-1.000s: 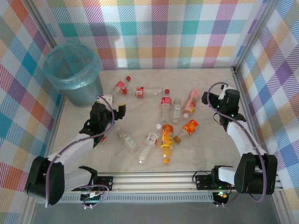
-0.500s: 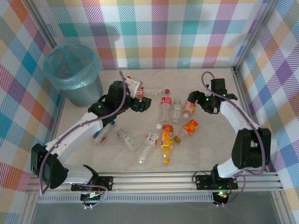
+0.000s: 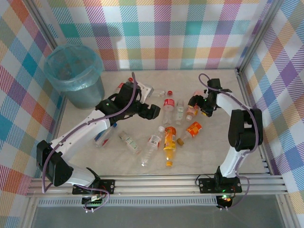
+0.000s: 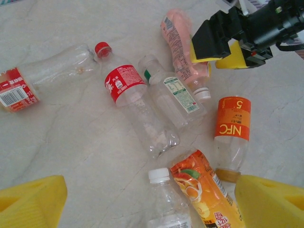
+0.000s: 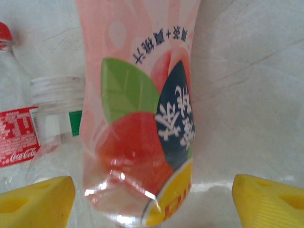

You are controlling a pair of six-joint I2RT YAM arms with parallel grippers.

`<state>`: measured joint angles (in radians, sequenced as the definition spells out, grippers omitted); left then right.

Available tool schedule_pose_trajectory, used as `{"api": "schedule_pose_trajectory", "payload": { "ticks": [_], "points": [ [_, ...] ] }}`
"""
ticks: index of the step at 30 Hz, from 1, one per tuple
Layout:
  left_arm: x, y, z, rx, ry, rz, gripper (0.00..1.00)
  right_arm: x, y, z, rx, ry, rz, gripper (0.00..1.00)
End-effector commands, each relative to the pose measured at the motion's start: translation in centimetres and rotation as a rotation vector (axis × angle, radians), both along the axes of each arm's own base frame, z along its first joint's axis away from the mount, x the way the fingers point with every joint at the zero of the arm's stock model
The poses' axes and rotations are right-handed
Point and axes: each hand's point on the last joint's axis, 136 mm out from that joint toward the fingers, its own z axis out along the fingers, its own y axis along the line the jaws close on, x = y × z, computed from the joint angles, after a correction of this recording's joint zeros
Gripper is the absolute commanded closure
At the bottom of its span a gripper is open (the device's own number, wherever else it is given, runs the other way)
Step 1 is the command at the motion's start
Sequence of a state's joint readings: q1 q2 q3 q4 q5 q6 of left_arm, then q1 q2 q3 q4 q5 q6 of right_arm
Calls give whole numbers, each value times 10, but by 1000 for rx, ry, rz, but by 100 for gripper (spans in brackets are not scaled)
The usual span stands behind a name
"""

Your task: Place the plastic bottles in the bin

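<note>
Right now the left gripper (image 3: pixel 153 112) hangs over the middle of the pale marble table (image 3: pixel 213 156). Its two yellow fingers (image 4: pixel 33 202) are spread wide and hold nothing.

Many plastic bottles lie flat on the table under it. A clear bottle with a red cap and a red label (image 4: pixel 135 102) lies side by side with a clear bottle with a green and white label (image 4: pixel 175 94). Off to one side is a clear squashed bottle with a red and white label (image 4: pixel 42 76). Near the others lies a clear bottle with an orange NFC label (image 4: pixel 231 130). Just beside that are an orange juice bottle with fruit on its label (image 4: pixel 202 187) and a clear bottle with a white cap (image 4: pixel 164 192).

The right gripper (image 5: pixel 152 199) is spread open too. A pink bottle with a peach picture (image 5: pixel 142 109) lies between its yellow fingers (image 5: pixel 35 199). I cannot tell if the fingers touch it.

The round grey bin with a light-blue bag (image 3: pixel 78 92) stands in the far left corner, well apart from both grippers. Every bottle I can see lies on the table, outside the bin.
</note>
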<state>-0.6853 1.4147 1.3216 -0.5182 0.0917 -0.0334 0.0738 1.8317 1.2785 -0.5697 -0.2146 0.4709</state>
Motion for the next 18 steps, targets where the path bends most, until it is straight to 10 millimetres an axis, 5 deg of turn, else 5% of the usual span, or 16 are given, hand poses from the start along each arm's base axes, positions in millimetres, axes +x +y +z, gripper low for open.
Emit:
{"api": "schedule_pose_trajectory", "payload": {
  "ticks": [1, 12, 18],
  "points": [
    [-3, -2, 5, 21, 10, -7, 8, 7, 9, -3, 23, 16, 34, 14],
    [4, -6, 1, 37, 57, 21, 8, 18, 17, -22, 56, 55, 66, 24],
    [10, -10, 9, 10, 99, 68, 8, 18, 19, -17, 61, 47, 89, 38]
  ]
}}
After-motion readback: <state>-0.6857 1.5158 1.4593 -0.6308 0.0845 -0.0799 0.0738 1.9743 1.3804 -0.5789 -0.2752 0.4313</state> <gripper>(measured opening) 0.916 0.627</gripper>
